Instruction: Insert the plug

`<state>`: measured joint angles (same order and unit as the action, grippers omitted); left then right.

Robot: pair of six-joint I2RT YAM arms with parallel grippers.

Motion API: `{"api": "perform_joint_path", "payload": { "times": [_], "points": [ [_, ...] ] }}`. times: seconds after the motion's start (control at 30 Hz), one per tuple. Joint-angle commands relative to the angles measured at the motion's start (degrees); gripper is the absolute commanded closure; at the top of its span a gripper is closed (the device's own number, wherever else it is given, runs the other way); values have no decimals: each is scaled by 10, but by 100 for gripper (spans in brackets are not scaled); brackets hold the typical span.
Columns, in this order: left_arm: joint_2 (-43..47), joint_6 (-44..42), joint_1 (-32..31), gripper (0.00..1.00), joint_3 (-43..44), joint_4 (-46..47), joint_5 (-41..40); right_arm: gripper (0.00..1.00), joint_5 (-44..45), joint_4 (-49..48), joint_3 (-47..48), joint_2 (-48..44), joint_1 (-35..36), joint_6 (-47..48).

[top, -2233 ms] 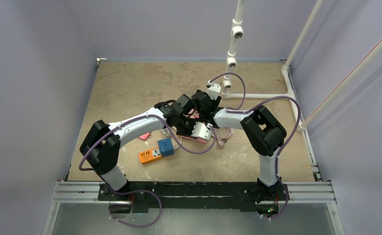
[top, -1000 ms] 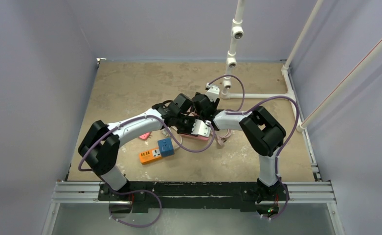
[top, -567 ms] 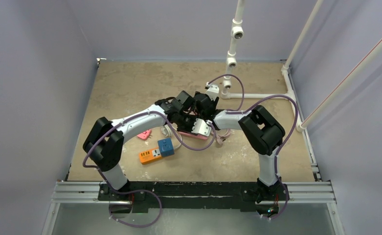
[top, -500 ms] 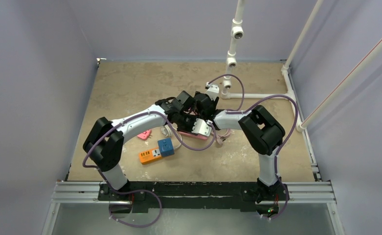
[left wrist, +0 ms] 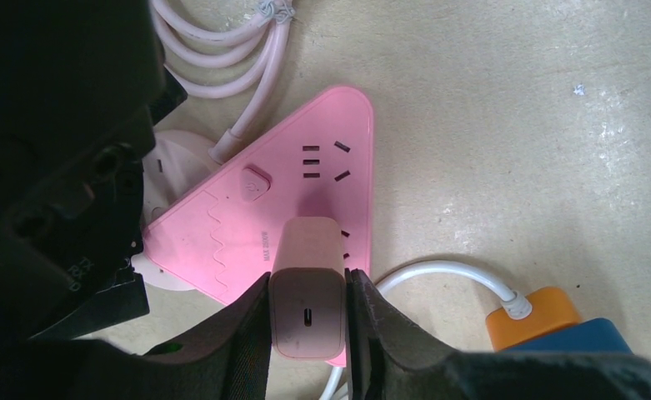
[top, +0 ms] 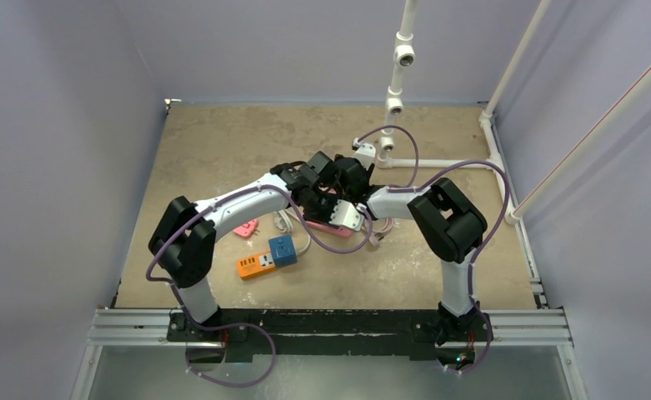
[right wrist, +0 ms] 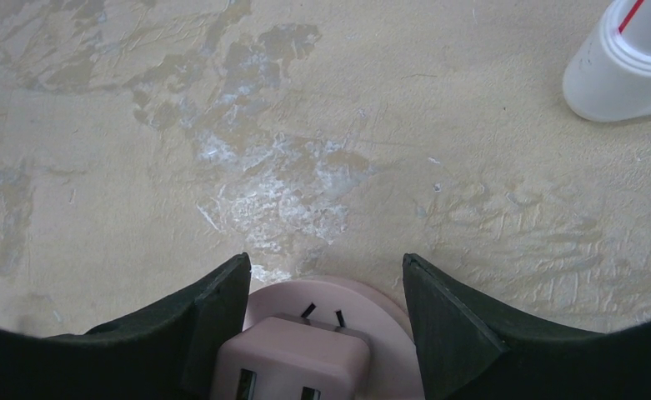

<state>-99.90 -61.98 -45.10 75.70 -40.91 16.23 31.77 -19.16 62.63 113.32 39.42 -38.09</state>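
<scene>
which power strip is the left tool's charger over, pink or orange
The pink triangular strip: the charger gripped in the left tool sits over its socket face. The orange strip lies off to the side.

Open table (top: 222, 142) beyond the pink power strip (left wrist: 305, 183); right arm (top: 397, 202) tight beside it, orange strip (left wrist: 532, 310) and white cable (left wrist: 447, 271) nearby.
</scene>
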Motion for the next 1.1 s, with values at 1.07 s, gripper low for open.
{"api": "perform_joint_path", "payload": {
  "times": [1.07],
  "points": [
    [-104, -31, -16, 100, -78, 55, -70, 34, -71, 43, -9, -24, 38, 12]
  ]
}}
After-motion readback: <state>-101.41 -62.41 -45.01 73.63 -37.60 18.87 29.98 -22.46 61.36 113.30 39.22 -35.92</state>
